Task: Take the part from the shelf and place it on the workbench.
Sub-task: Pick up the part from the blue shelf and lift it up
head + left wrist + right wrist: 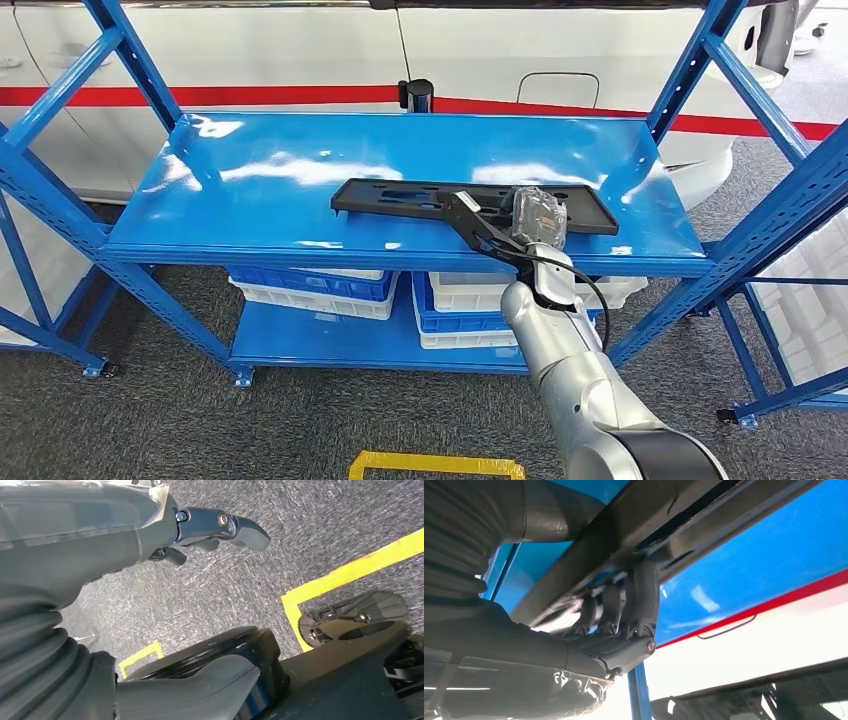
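My right hand (pixel 535 222) has its fingers closed around the long black part (pixel 420 197), which is raised off the blue shelf (pixel 250 190), so carrying it to the desk is left

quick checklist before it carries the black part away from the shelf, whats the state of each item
1. Right hand on the black part: ok, its fingers curl over the part's edge.
2. Grip firmness: cannot tell.
3. Part flat on the blue shelf: no, already raised.
4. Grip position: not ok, the hand holds near the part's right end, so the long left end may sag.
5. Left hand free: ok, it holds nothing and hangs over the floor.
6. Shelf uprights beside the path: ok, apart from the part.
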